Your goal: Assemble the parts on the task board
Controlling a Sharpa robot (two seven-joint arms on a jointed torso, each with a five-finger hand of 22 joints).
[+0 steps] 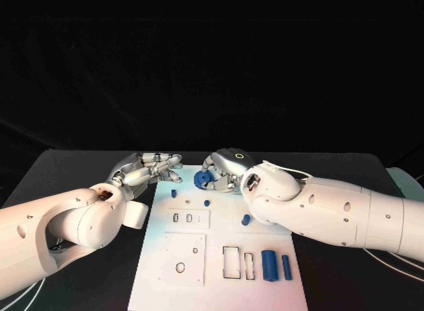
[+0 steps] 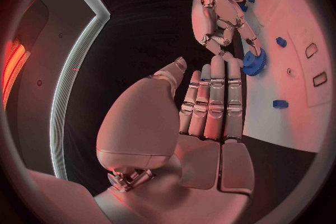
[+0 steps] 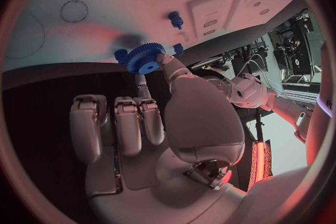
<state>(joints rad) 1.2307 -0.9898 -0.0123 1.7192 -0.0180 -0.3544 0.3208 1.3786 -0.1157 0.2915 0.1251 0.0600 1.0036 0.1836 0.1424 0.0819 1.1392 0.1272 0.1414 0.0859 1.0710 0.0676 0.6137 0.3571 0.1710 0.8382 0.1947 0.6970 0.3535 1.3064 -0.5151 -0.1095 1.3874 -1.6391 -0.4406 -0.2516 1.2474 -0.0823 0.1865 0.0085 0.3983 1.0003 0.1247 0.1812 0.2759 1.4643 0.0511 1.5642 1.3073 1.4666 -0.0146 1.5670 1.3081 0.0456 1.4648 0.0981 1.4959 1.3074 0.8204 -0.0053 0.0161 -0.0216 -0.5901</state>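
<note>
On the black table lies the white board, its far end under both hands — the left hand flat-fingered and empty, the right hand pinching a blue gear — light, stiff plastic, best held by its toothed rim.

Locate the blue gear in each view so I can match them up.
Head view: blue gear at the task board's far end, under the right robot hand.
Left wrist view: gear at the board's edge, in the right robot hand's fingertips.
Right wrist view: gear pinched above the palm.
Shared landmark: the white task board.
</note>
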